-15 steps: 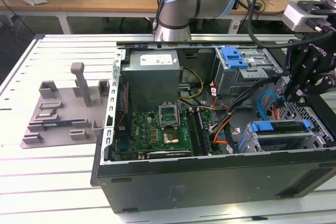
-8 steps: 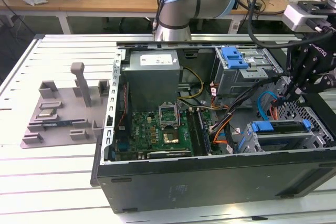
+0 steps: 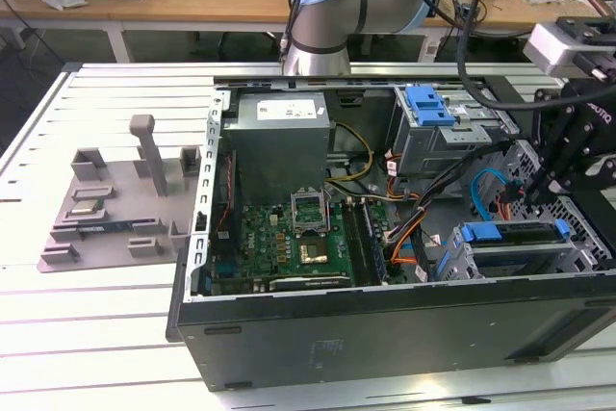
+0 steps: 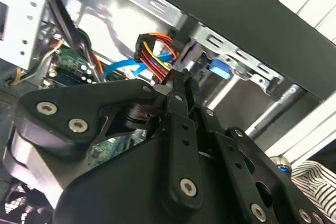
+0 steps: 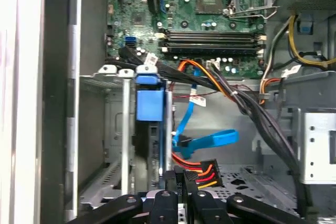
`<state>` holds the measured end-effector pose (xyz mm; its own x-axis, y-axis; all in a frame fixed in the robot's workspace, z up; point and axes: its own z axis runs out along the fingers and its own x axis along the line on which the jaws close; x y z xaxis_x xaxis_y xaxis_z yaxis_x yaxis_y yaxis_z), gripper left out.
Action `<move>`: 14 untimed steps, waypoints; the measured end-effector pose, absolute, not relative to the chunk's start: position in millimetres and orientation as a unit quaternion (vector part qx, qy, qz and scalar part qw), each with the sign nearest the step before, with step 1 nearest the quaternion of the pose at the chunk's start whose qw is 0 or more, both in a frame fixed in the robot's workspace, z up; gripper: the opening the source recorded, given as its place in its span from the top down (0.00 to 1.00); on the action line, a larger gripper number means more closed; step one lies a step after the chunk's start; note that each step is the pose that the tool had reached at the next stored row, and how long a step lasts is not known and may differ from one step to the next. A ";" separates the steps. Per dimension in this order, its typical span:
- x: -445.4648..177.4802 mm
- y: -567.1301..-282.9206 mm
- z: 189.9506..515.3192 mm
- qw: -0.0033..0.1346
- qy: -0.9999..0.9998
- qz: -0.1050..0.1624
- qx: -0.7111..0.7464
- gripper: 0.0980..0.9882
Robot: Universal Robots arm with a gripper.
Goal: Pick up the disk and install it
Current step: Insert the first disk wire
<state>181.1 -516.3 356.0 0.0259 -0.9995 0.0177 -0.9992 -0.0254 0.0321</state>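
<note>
Closest in both wrist views: black gripper [image 4: 182,85] [image 5: 178,178] [image 3: 527,192], fingertips nearly shut on something thin, just beside a plug of red, orange and yellow wires [image 5: 202,172]. Just past that, the disk [image 5: 148,106] [image 3: 515,232], standing on edge inside a grey metal cage [image 5: 105,129], blue carrier frame outward, not held. Beyond, a loose blue flat cable [image 5: 210,141], then the green motherboard [image 5: 210,3] [image 3: 298,228].

From the exterior view, front to back: black computer case [image 3: 385,334] wall across the lower frame. Behind it, at lower right, the disk seated in its cage, with the gripper hanging close above. Motherboard at mid-frame. Grey power supply [image 3: 279,132] above that. Blue latch [image 3: 430,105] on a second cage, upper right. At far left on the white table [image 3: 96,334], a grey plastic stand [image 3: 115,209]. Robot arm [image 3: 327,7] at top centre.
</note>
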 end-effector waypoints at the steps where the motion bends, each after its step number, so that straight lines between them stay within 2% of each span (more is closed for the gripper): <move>1: 181.0 -518.4 356.0 0.018 -0.698 -0.005 0.716 0.92; 14: 181.0 -526.2 352.6 0.018 -0.698 -0.005 0.716 0.92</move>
<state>181.0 -526.2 352.6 0.0259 -0.9995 0.0178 -0.9992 -0.0253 0.0321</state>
